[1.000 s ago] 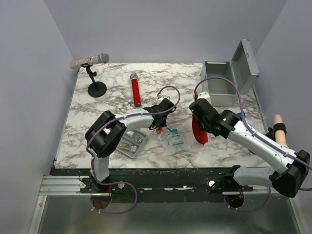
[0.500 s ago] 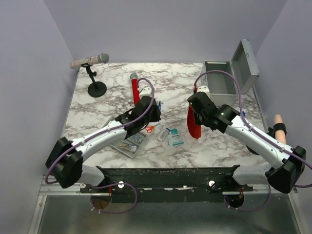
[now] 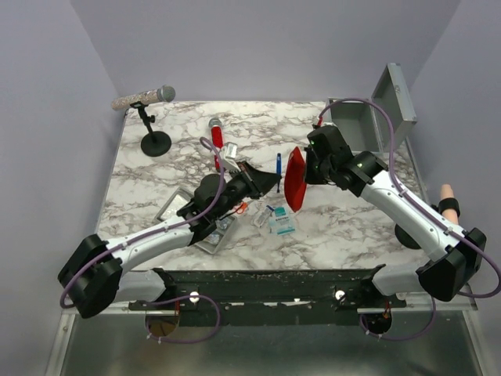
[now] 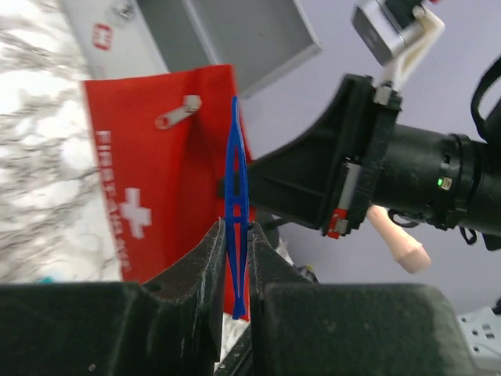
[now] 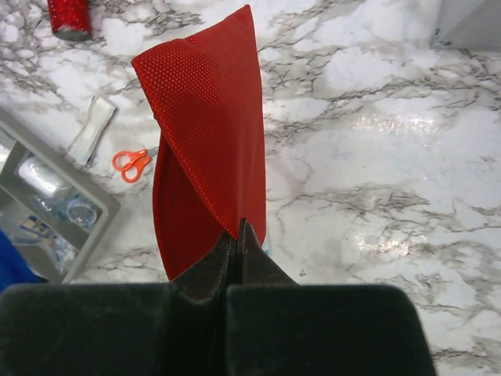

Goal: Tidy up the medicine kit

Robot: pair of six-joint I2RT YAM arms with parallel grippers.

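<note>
Marble-topped desk [image 3: 344, 227] bore the grey metal medicine kit [image 3: 360, 133], lid raised, at its far right corner. Above the desk's middle, the right gripper [image 5: 237, 235] pinched a red fabric first-aid pouch [image 5: 207, 133], and the left gripper [image 4: 235, 235] clamped slim blue plastic tweezers [image 4: 236, 172].

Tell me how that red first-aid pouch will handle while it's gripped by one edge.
Probably floppy: the red pouch twists and folds where the right jaws pinch its edge. Likely light, since that thin pinch holds it off the table. Its woven fabric looks grippy rather than slippery.
</note>
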